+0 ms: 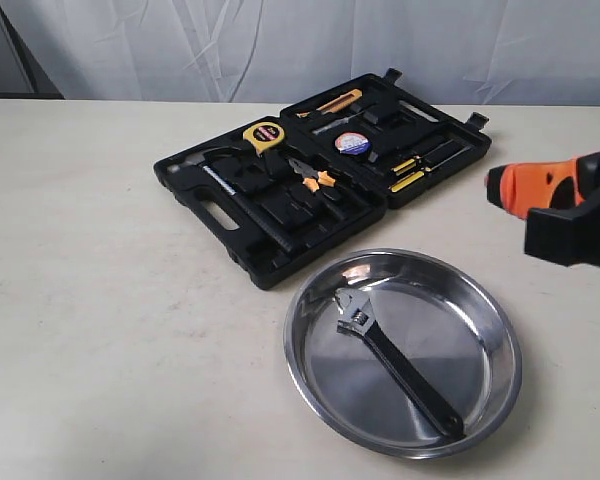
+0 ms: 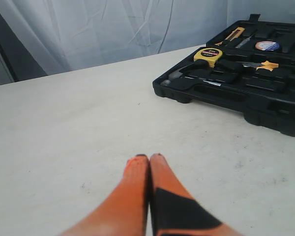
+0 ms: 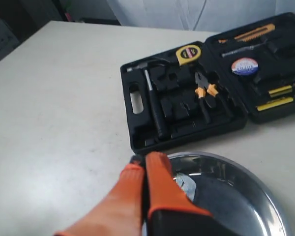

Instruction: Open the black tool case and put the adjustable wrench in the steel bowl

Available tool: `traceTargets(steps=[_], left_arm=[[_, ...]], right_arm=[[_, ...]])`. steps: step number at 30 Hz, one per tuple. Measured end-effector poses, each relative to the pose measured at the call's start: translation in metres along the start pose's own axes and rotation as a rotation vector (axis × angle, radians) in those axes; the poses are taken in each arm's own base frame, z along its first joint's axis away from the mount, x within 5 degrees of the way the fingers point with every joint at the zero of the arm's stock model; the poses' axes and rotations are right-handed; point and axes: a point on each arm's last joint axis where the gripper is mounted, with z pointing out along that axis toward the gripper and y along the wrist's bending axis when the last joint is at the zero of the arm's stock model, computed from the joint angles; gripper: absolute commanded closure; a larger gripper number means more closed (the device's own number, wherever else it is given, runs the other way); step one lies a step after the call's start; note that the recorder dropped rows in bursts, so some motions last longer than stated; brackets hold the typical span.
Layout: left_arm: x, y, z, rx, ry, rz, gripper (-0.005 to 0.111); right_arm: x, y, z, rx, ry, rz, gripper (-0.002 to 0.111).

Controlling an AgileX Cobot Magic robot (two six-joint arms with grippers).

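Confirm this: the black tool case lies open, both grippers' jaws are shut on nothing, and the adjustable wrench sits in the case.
Wrong in one respect: the adjustable wrench lies in the steel bowl, not the case; the exterior view shows it. The black tool case is open, and the left gripper and right gripper are shut on nothing.

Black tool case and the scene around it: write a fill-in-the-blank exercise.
1. The black tool case lies ____ on the table.
2. The adjustable wrench lies in the steel bowl, its silver head nearest the ____.
3. The left gripper is ____, gripping nothing.
Missing words: open; case; shut.
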Motion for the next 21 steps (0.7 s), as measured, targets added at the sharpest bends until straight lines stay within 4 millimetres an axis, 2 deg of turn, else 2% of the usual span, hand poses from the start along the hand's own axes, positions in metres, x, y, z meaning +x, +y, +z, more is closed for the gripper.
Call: traceTargets(steps=[9,13,17,19,20,21], left_arm=[[0.000,0.000,0.000,0.000,0.000,0.000,0.106],[0.000,0.000,0.000,0.000,0.000,0.000,0.106],[0.000,0.000,0.000,0.000,0.000,0.000,0.106],[0.000,0.000,0.000,0.000,0.000,0.000,0.106],[0.000,0.000,0.000,0.000,0.000,0.000,0.106],[0.000,0.000,0.000,0.000,0.000,0.000,0.106]], right_arm=[[-0.003,0.001,-0.030,0.016,-0.112,-0.097,0.109],[0.000,-0.008,-0.042,0.089,-0.171,-0.064,0.109],[0.019,-0.024,-0.056,0.208,-0.250,0.057,0.109],[0.049,-0.031,-0.068,0.301,-0.335,0.102,0.109],[0.055,-0.032,-0.069,0.315,-0.351,0.098,0.109],[0.071,-0.035,-0.070,0.342,-0.378,0.087,0.109]])
